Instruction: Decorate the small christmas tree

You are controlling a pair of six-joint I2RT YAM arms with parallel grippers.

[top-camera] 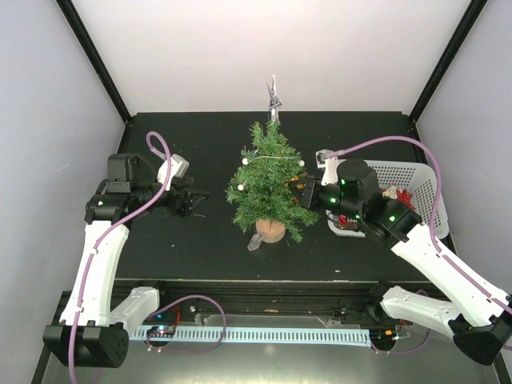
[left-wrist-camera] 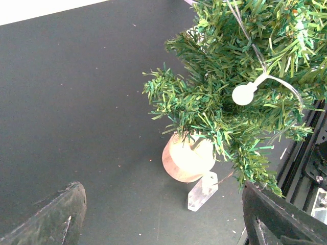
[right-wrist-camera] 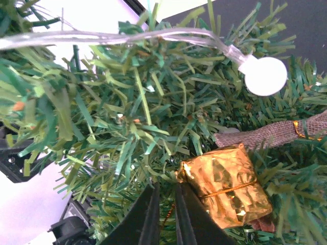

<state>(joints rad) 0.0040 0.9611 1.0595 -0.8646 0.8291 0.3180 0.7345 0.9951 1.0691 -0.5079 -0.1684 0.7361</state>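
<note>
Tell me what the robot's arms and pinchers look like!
The left arm and right arm are white links with chunky black joints, tiny green lights on the right one and a purple cable looping off each. The left gripper and right gripper have flat black fingers.

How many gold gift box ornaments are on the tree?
1: a gold gift box sits in the branches of the small christmas tree, just beside the right gripper; branches may hide others.

The small christmas tree (top-camera: 268,180) stands left of the basket (top-camera: 400,170).
</note>
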